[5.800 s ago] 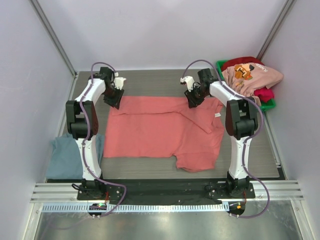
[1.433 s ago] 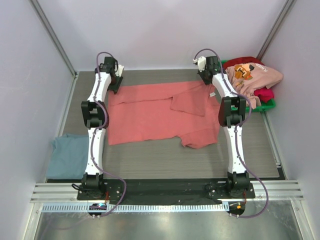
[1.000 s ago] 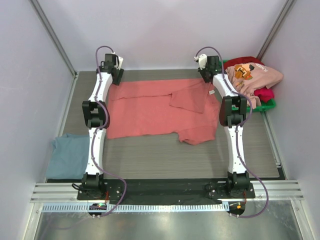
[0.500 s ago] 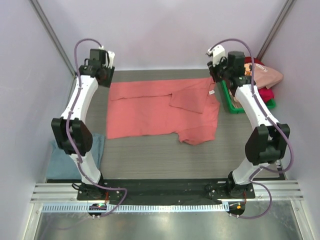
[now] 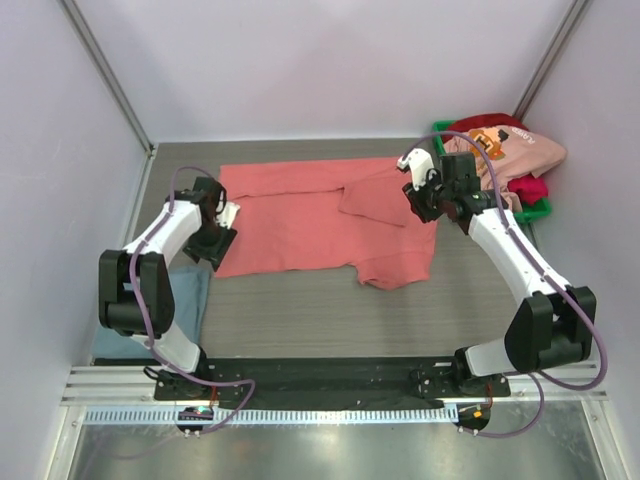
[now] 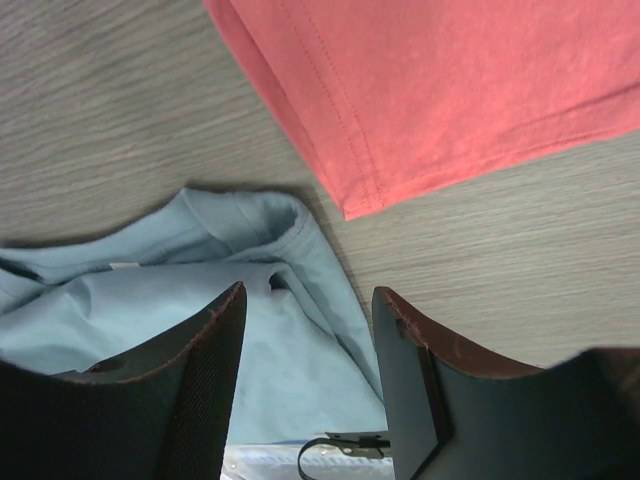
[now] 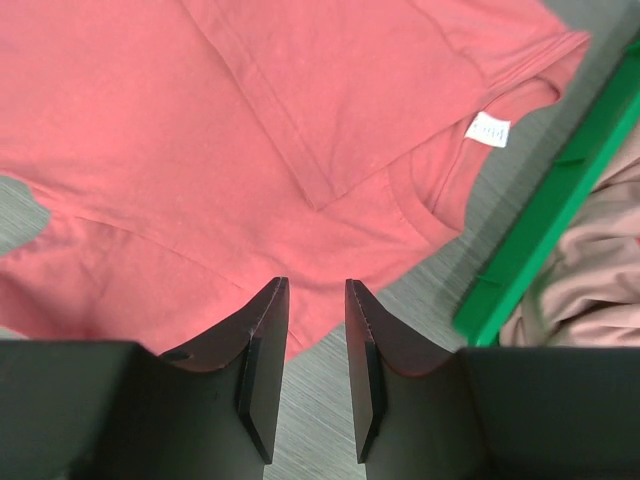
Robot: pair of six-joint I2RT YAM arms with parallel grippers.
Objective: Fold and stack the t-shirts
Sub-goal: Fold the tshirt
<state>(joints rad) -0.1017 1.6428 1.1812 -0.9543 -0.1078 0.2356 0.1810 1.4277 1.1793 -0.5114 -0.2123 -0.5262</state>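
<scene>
Salmon-red t-shirt (image 5: 300,215) lies spread flat at table (image 5: 300,310) centre. Left gripper (image 6: 308,293) hovers at its 8 o'clock corner, fingers released, over the grey-blue t-shirt (image 6: 150,300). Right gripper (image 7: 315,285) is at 3 o'clock, fingers slightly parted, empty.

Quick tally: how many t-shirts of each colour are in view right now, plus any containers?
Salmon-red t-shirt: 1
Grey-blue t-shirt: 1
Light pink t-shirt with orange print: 1
Crimson t-shirt: 1
Green bin: 1
Total: 5 things, 4 of them t-shirts
</scene>
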